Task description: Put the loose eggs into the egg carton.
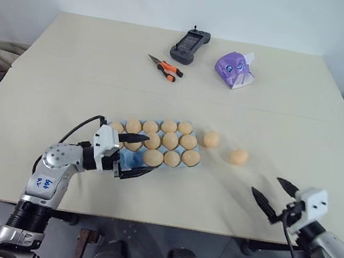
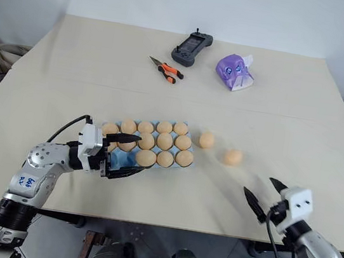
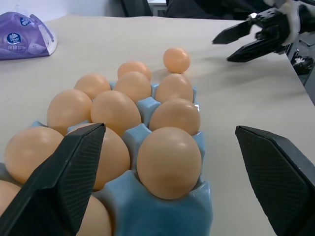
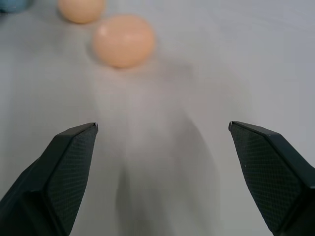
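Left eye view, left gripper point(image 1: 128, 157): fingers spread wide, one over the near-left corner of the egg carton point(image 1: 130, 160), the other at its near edge; whether they touch the tray cannot be told. Nothing is pinched between them.
Left wrist view, carton: blue moulded cups rise between the two black fingers point(image 3: 69, 182), with eggs seated in rows running away from the camera.
Right gripper point(image 1: 275, 196): fingers spread wide, holding nothing, hovering near the table's point(image 1: 104, 62) near edge on the robot's right.
Loose eggs: two lie on the bare table right of the carton. One egg point(image 1: 211, 139) sits just beside the carton's far-right corner, apart from it. The other egg point(image 1: 239, 156) lies further right, between the carton and the right gripper, well apart from the fingertips.
Right wrist view: both loose eggs lie ahead of the spread fingers, the nearer egg point(image 4: 123, 40) in front of the farther one point(image 4: 80, 10).
Far side of table: orange-handled pliers point(image 1: 164, 67), a dark handheld controller point(image 1: 189, 47) and a purple tissue pack point(image 1: 235, 69).
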Robot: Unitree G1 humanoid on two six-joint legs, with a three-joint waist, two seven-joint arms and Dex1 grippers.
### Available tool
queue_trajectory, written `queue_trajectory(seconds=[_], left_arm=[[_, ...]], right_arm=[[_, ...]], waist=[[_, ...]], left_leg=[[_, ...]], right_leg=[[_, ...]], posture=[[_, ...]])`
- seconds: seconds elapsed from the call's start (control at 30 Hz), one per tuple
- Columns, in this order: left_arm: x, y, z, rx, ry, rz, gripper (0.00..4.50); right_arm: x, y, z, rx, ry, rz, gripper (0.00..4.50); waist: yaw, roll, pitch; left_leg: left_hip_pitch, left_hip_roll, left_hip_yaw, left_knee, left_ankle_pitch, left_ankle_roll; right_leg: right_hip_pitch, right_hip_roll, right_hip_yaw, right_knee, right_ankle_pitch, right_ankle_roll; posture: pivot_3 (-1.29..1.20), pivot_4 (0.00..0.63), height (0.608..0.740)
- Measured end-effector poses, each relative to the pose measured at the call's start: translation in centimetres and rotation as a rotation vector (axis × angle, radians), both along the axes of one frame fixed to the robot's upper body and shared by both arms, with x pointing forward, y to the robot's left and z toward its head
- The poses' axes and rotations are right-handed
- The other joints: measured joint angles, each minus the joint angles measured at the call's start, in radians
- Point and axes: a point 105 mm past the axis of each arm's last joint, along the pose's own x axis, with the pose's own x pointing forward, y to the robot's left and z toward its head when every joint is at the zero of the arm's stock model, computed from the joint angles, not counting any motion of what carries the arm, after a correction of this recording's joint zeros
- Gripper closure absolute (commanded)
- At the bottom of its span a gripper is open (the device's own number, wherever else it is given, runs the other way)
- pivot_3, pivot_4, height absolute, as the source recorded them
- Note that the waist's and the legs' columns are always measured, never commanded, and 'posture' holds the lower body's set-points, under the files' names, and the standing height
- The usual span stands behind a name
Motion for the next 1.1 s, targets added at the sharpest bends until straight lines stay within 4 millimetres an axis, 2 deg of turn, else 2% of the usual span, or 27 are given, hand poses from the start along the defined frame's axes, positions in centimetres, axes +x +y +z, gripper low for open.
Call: queue_trajectory(seconds=[0.2, 0.33, 0.43, 0.6, 0.63, 0.73, 0.83, 0.97, 1.03, 1.1], left_arm=[[-0.6, 0.7, -0.6, -0.012, 0.014, 0.056, 0.00], [-1.2, 1.0, -0.4, -0.013, 0.000, 0.081, 0.00], [-1.4, 1.3, -0.3, -0.010, -0.006, 0.101, 0.00], [-1.8, 2.0, -0.1, -0.005, -0.017, 0.146, 0.00], [-1.8, 2.2, -0.1, -0.005, -0.016, 0.160, 0.00], [-2.0, 3.3, -0.1, -0.003, -0.018, 0.211, 0.00], [-2.3, 4.8, 0.2, -0.019, -0.023, 0.283, 0.00], [-3.3, 7.0, -0.4, -0.031, 0.007, 0.386, 0.00], [-3.9, 8.0, -0.9, -0.027, 0.026, 0.432, 0.00], [-4.5, 8.9, -1.5, -0.021, 0.048, 0.478, 0.00]], right_arm=[[3.5, 2.5, 2.4, 0.015, -0.007, 0.130, 0.03], [5.8, 3.8, 1.7, -0.003, 0.056, 0.197, 0.03], [6.8, 4.2, 1.0, -0.012, 0.096, 0.220, 0.64], [7.5, 5.2, 1.1, -0.011, 0.093, 0.265, 2.30], [7.6, 5.4, 1.3, -0.008, 0.083, 0.277, 2.49], [7.4, 6.3, 2.2, 0.010, 0.047, 0.327, 2.49], [6.9, 9.6, 4.9, 0.036, -0.029, 0.460, 2.49], [5.8, 16.6, 8.7, 0.045, -0.115, 0.685, 2.49], [5.1, 20.0, 9.4, 0.031, -0.123, 0.785, 2.49], [4.6, 22.9, 9.0, 0.004, -0.105, 0.861, 2.49]], waist=[[0.002, 0.000, 0.000], [0.004, 0.000, 0.000], [0.005, 0.001, 0.000], [0.002, 0.001, 0.000], [0.001, 0.001, 0.001], [-0.001, 0.001, 0.001], [-0.005, 0.002, 0.001], [-0.016, 0.001, 0.001], [-0.015, 0.001, 0.001], [-0.010, 0.001, 0.001]], left_leg=[[0.000, 0.000, 0.000, 0.000, 0.000, 0.001], [-0.001, 0.000, -0.001, 0.000, 0.000, 0.001], [-0.002, 0.000, -0.001, 0.000, 0.001, 0.001], [-0.002, 0.001, 0.000, 0.000, 0.001, 0.001], [-0.002, 0.001, 0.000, 0.000, 0.001, 0.001], [-0.002, 0.002, 0.000, 0.000, 0.001, 0.001], [-0.002, 0.003, 0.000, 0.000, 0.001, 0.001], [-0.002, 0.005, 0.000, 0.000, 0.001, -0.001], [-0.002, 0.004, -0.001, -0.001, 0.001, -0.001], [-0.004, 0.004, -0.001, 0.000, 0.001, -0.001]], right_leg=[[0.000, -0.001, 0.000, 0.000, 0.000, 0.001], [0.000, -0.001, -0.001, -0.001, 0.000, 0.001], [0.000, -0.001, -0.001, -0.002, 0.000, 0.001], [0.000, -0.001, -0.001, -0.003, 0.000, 0.001], [0.000, -0.001, -0.001, -0.003, 0.000, 0.001], [0.000, -0.001, -0.001, -0.003, 0.000, 0.001], [-0.001, -0.001, 0.000, -0.002, 0.000, 0.001], [-0.003, -0.001, 0.000, 0.001, 0.000, 0.000], [-0.004, -0.002, -0.001, 0.002, 0.000, -0.001], [-0.005, -0.002, -0.001, 0.002, -0.001, -0.001]], posture=[[0.00, 0.150, 0.740], [0.00, 0.150, 0.740], [0.00, 0.150, 0.740], [0.00, 0.150, 0.740], [0.00, 0.150, 0.740], [0.00, 0.150, 0.740], [0.00, 0.150, 0.740], [0.00, 0.150, 0.740], [0.00, 0.150, 0.740], [0.00, 0.150, 0.740]])
